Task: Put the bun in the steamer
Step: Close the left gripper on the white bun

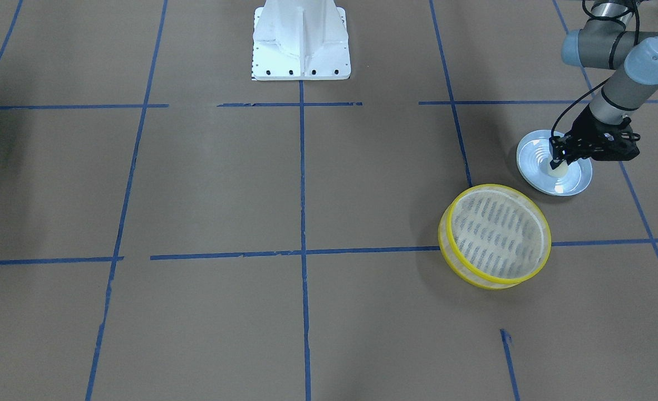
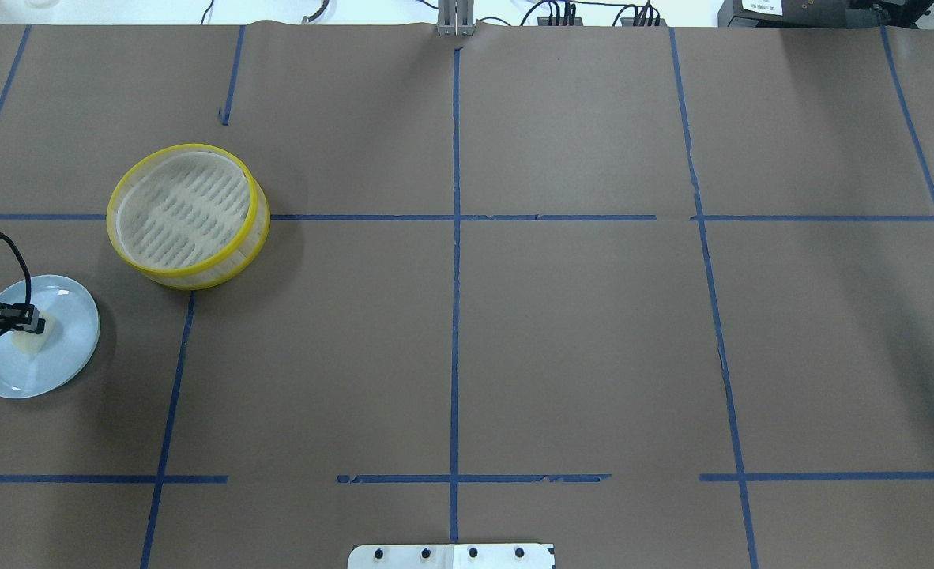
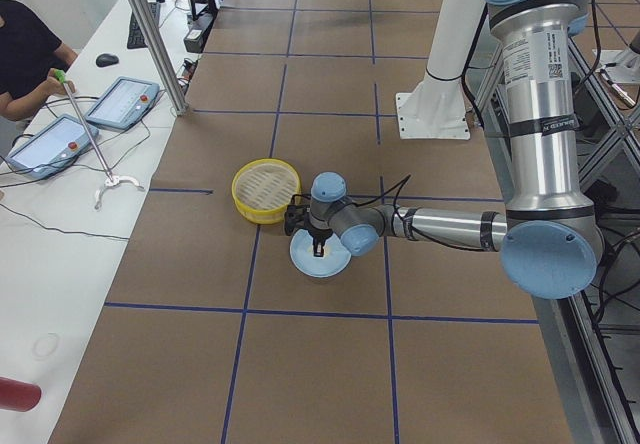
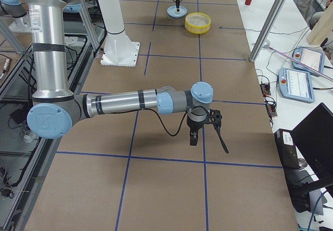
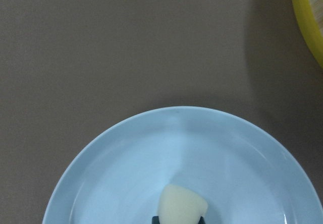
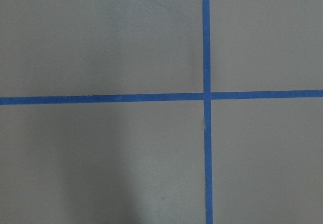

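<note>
The left jaws look clenched on the bun (image 1: 556, 169), pinching only its upper part, with its base at or barely above the pale blue plate (image 1: 577, 179) directly beneath them. So shallow a hold on a soft lump could let it squeeze out or tilt loose on the lift. It would then drop to the plate or roll onto the counter (image 1: 362, 195).

Near the jaws, forward of them and toward the counter's middle, the steamer (image 1: 496, 186) stands empty. Its raised yellow rim is the next hazard: a low carry could knock the bun free or shove the basket.

The right jaws hang well apart; whether they are clenched or released cannot be told.
</note>
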Action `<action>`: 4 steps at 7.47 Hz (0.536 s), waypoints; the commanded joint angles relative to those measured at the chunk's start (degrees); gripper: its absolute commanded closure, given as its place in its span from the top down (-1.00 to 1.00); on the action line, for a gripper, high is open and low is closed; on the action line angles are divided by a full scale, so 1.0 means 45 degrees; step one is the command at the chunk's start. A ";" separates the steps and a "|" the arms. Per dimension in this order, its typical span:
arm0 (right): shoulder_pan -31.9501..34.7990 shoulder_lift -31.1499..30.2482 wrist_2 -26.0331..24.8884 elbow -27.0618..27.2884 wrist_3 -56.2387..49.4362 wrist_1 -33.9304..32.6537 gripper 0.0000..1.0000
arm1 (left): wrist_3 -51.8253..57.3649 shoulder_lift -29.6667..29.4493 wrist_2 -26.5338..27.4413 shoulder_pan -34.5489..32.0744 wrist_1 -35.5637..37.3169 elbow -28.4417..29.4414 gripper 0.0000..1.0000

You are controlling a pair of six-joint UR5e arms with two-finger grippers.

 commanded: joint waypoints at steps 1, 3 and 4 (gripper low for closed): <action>0.0003 0.0000 0.0000 0.0000 0.0000 -0.0001 1.00 | 0.0000 0.0020 0.0000 0.0000 0.0000 -0.0046 -0.51; 0.0003 0.0000 0.0000 0.0000 0.0000 -0.0001 1.00 | 0.0000 0.0020 0.0000 0.0000 0.0000 -0.0046 -0.49; 0.0003 0.0000 0.0000 0.0000 0.0000 -0.0001 1.00 | 0.0000 0.0020 0.0000 0.0000 0.0000 -0.0085 -0.49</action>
